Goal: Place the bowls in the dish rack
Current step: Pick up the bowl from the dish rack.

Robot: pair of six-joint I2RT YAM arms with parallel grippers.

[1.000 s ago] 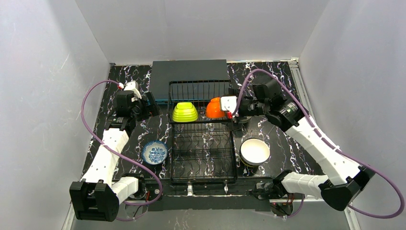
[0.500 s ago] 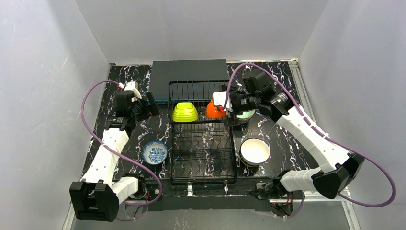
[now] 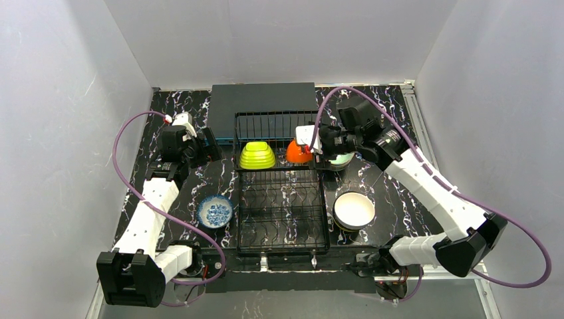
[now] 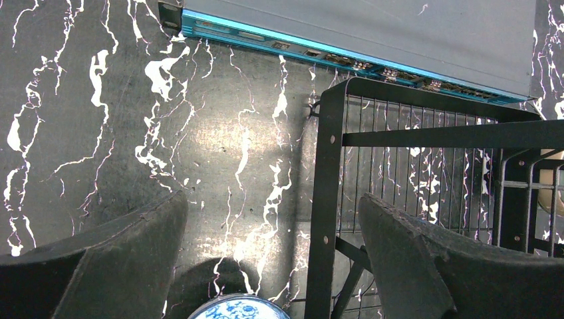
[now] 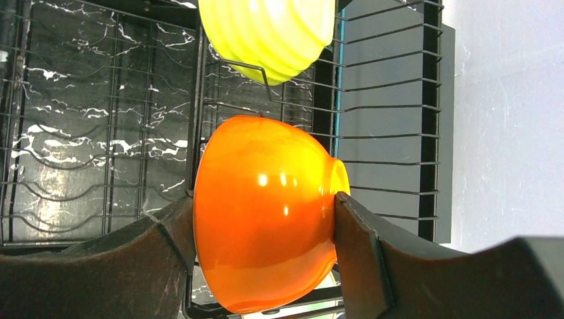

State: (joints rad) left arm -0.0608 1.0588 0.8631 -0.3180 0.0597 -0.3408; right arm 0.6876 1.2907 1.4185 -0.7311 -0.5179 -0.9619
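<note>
A: Where does the rack stand?
B: The dish rack stands mid-table, directly in front of the flat box.
A: What is in it?
B: Two bowls at its back tier: the left tier bowl and the right tier bowl. The second sits between the fingers of the right gripper.
A: And outside it?
B: The left table bowl lies left of the rack, and the right table bowl lies right of it.
</note>
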